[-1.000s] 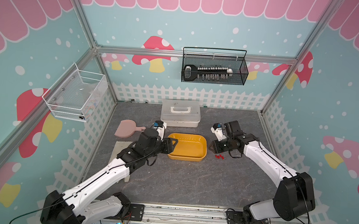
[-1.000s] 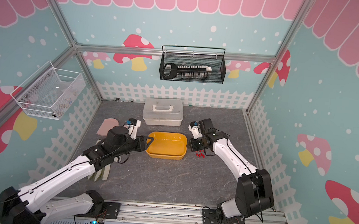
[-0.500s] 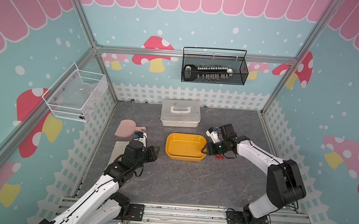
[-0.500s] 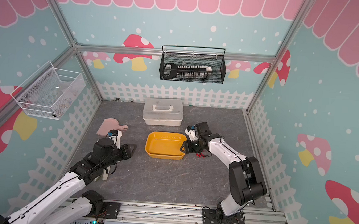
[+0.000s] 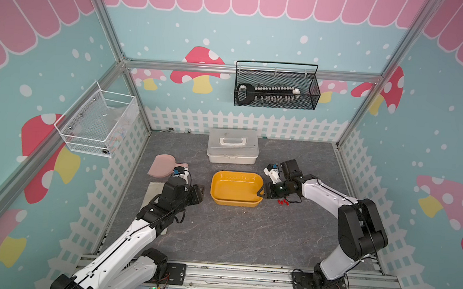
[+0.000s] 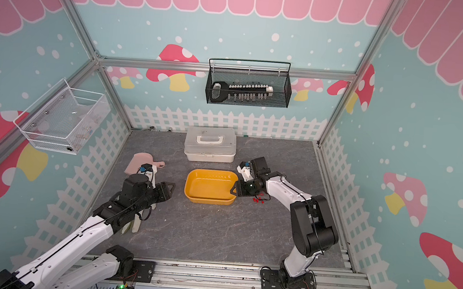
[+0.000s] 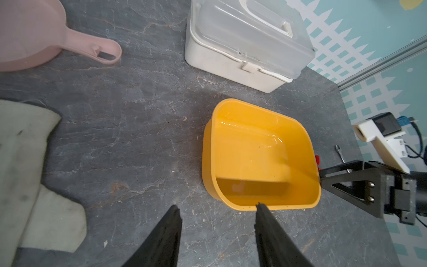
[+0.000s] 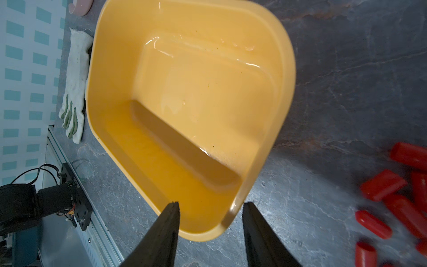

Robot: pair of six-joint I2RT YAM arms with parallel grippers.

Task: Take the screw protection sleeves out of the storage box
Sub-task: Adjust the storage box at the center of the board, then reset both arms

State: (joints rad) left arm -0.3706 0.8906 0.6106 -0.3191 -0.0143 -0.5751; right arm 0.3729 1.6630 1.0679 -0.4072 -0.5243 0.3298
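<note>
In both top views the storage box (image 5: 215, 187) sits flat on the table (image 5: 231, 235) and looks empty. The screw protection sleeves (image 5: 283, 202) lie in a small red heap on the table just beside the end of the box that is on my right. My right gripper (image 5: 261, 192) is at that end. My left gripper (image 6: 169, 188) is near the opposite end, apart from the box. A white case (image 5: 233, 146) stands behind the box, and a pink scoop (image 5: 163, 166) and a glove (image 6: 133, 225) lie on my left. None of these crowds the sleeves.

From the left wrist, my left gripper (image 7: 217, 226) is about half open and holds nothing, with the storage box (image 7: 208, 148) just ahead. One red sleeve shows past the far rim, beside the tip of the right gripper (image 7: 322, 176).

From the right wrist, my right gripper (image 8: 211, 215) has its jaws parted astride the box's corner rim, one inside and one outside, and I see no pinch on it. The inside of the storage box (image 8: 286, 76) is bare and glossy. The sleeves (image 8: 381, 188) are short round caps. I judge them feather-light and somewhat soft, so they would roll or squirt out of a hard squeeze. They are best pinched across the middle, one at a time. The box I judge to be light, stiff and slick, best taken by its rolled rim. The heap lies close to my right gripper, so a sideways sweep could scatter it.
</note>
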